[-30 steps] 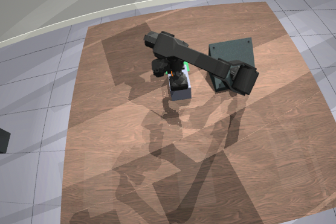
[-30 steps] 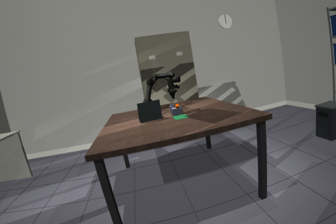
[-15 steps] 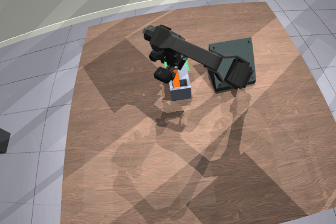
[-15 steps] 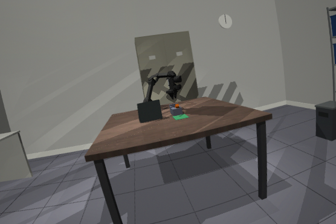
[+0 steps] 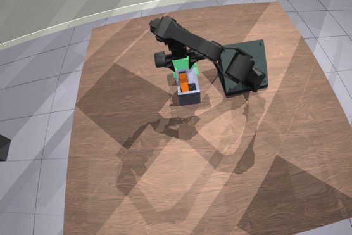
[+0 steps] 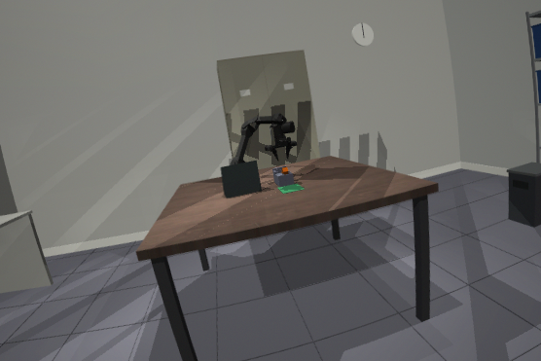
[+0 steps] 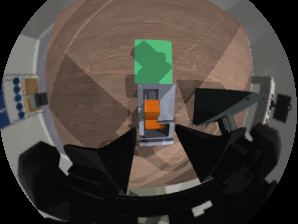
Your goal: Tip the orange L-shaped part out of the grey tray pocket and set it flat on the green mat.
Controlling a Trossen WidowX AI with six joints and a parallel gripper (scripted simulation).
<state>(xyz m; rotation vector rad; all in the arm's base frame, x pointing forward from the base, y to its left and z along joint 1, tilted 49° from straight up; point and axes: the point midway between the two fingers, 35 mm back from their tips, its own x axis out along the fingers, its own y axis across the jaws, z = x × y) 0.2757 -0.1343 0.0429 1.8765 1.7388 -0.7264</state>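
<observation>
While it hangs well above the table, the gripper has its jaws spread apart with nothing between them; both dark fingers frame the bottom of the wrist view, pointing down. Below them sits the grey tray, with the orange L-shaped part in its pocket; one end looks tipped up in the exterior view, though too small to be sure. Top view shows the orange part along the tray's left side, a dark open recess beside it, tray wall facing the camera. Green mat lies touching the tray's far end, partly hidden under the arm. Arm runs back to its dark square base plate on the wooden table.
</observation>
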